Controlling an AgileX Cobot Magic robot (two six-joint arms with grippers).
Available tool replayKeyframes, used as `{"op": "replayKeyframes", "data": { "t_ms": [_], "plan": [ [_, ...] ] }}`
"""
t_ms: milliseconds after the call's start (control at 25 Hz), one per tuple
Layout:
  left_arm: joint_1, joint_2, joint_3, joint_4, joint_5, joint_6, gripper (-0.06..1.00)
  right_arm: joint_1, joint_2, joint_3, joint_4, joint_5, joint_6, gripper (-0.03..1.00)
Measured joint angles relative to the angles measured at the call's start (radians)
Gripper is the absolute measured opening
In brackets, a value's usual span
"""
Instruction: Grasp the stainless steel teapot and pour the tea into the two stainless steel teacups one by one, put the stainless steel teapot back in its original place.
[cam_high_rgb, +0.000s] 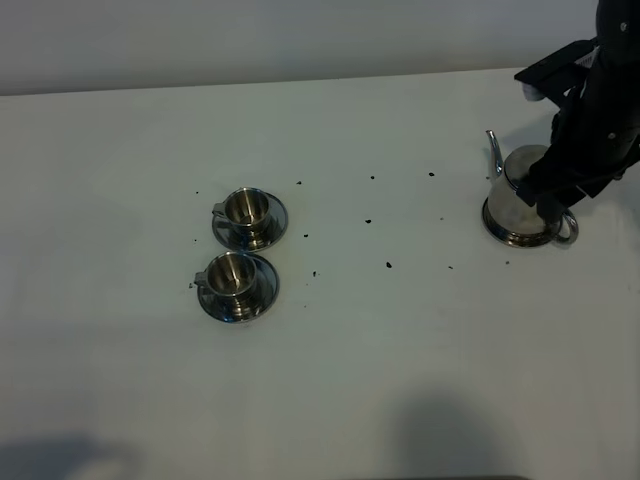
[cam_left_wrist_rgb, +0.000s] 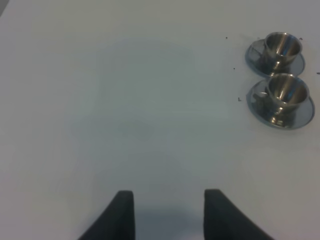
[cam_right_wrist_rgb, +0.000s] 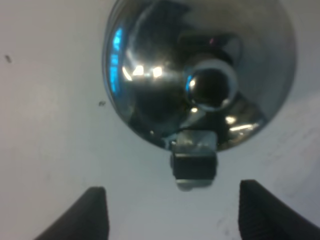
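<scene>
The stainless steel teapot (cam_high_rgb: 512, 200) stands at the right of the white table, spout toward the back and loop handle toward the front right. A wider steel rim, the coaster (cam_high_rgb: 503, 236), shows under its base. My right gripper (cam_high_rgb: 552, 190) is open just above the pot's handle side. In the right wrist view the lid with its knob (cam_right_wrist_rgb: 212, 85) and the handle (cam_right_wrist_rgb: 195, 164) lie ahead of the open gripper (cam_right_wrist_rgb: 175, 212). Two steel teacups on saucers stand at centre left, one farther back (cam_high_rgb: 247, 208) and one nearer (cam_high_rgb: 233, 274). My left gripper (cam_left_wrist_rgb: 167, 215) is open and empty, away from the cups (cam_left_wrist_rgb: 286, 90). No tea is visible.
Small black specks (cam_high_rgb: 388, 265) are scattered on the table between the cups and the teapot. The table's back edge meets a pale wall (cam_high_rgb: 300, 40). The right arm (cam_high_rgb: 590, 110) hangs over the teapot from the far right.
</scene>
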Motion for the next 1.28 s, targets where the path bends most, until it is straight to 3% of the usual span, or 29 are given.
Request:
{"op": "replayKeyframes", "data": {
  "t_ms": [1280],
  "plan": [
    [0.000,0.000,0.000,0.000,0.000,0.001,0.36,-0.033,0.080,0.000,-0.053,-0.074,0.038,0.54]
  ]
}}
